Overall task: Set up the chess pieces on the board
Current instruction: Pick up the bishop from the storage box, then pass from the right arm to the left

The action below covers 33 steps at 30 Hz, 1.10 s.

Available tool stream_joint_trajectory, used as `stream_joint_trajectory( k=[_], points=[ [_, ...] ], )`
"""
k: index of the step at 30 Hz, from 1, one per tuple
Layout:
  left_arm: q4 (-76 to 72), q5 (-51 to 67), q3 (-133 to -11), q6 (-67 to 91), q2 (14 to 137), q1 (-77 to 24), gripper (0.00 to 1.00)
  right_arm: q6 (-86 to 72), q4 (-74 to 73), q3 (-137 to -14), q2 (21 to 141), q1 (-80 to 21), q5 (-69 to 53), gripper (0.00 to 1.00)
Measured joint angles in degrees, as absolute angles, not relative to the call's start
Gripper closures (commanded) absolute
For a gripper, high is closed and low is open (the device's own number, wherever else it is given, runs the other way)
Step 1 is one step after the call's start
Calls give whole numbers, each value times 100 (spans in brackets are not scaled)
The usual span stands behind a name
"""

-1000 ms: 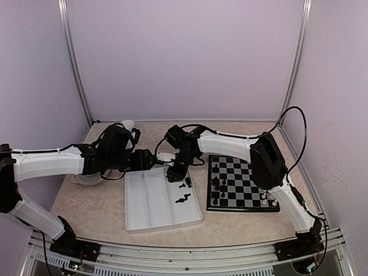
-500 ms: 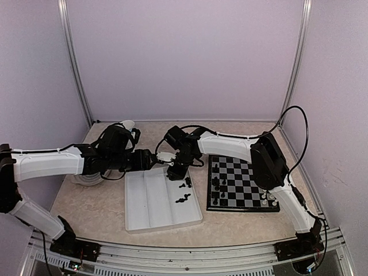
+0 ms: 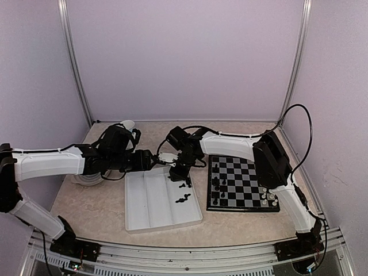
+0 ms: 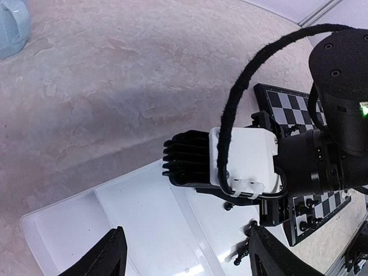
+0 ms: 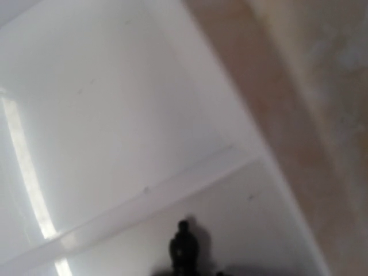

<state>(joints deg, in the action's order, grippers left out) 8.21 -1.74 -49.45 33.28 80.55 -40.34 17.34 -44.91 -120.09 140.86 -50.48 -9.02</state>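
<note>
Several tiny black chess pieces (image 3: 183, 199) lie in the right compartment of a white tray (image 3: 144, 201); they also show in the left wrist view (image 4: 246, 250). More black pieces (image 3: 215, 183) stand on the left column of the chequered board (image 3: 244, 183). My right gripper (image 3: 175, 173) is low in the tray's far right corner. In the right wrist view one black piece (image 5: 184, 248) stands out from its tips (image 5: 187, 272), which look shut on it just above the tray floor. My left gripper (image 3: 153, 160) hovers open and empty over the tray's far edge, its fingers (image 4: 112, 256) wide apart.
A few white pieces (image 3: 267, 198) stand at the board's near right corner. A pale round object (image 3: 86, 177) lies under the left arm. The right arm's wrist (image 4: 241, 161) and cable fill the space just ahead of the left gripper.
The right arm has shifted slightly to the right over the tray's far end. The left arm has barely moved.
</note>
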Motion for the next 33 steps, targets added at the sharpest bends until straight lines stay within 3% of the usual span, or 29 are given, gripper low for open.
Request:
stream_joint_trajectory(
  k=[10, 19, 26, 33],
  points=[
    [301, 314, -4897, 3778, 8068, -3889, 30, 1927, -4493, -11026, 12969, -5043, -1422, 98],
    [-1516, 1225, -4595, 4768, 8224, -3826, 40, 1942, -4519, -10728, 12374, -4845, -1608, 99],
    [-2484, 1459, -4075, 5177, 8256, -3828, 37, 2014, -4584, -10661, 12374, -4829, -1699, 99],
    [-2567, 1205, -3581, 4906, 7059, -4010, 32, 2097, -4327, -10659, 12219, -4775, -1874, 98]
  ],
)
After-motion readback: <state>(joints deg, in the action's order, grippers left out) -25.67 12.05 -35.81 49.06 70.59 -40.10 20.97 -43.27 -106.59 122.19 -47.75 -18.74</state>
